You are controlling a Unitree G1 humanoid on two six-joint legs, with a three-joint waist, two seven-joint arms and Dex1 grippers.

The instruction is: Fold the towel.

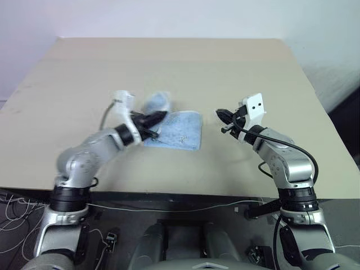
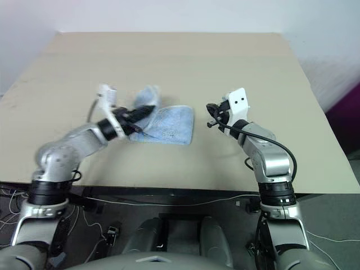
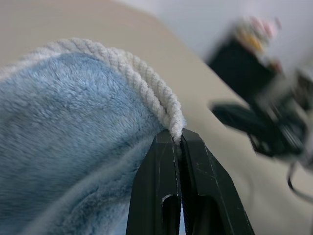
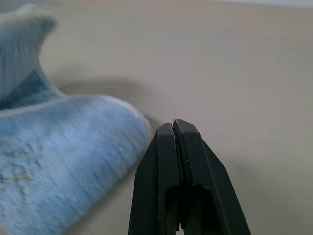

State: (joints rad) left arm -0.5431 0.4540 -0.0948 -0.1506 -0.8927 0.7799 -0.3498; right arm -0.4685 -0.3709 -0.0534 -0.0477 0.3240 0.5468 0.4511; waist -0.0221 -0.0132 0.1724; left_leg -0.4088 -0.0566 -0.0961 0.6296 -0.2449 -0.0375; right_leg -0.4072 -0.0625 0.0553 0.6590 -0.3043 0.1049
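Observation:
The light blue towel (image 1: 179,130) lies bunched near the middle of the beige table (image 1: 169,67), one part raised off the surface. My left gripper (image 1: 161,116) is shut on the towel's white corded edge (image 3: 146,88) and holds that part up. Its black fingertips (image 3: 168,147) pinch the cord in the left wrist view. To the right of the towel, my right gripper (image 1: 219,114) hovers shut and holds nothing, with its fingertips (image 4: 175,128) a short way from the towel's near edge (image 4: 73,147).
The table's front edge (image 1: 169,194) runs just below both arms. Cables (image 1: 169,208) hang beneath it. A pale wall (image 1: 169,17) stands behind the table's far edge.

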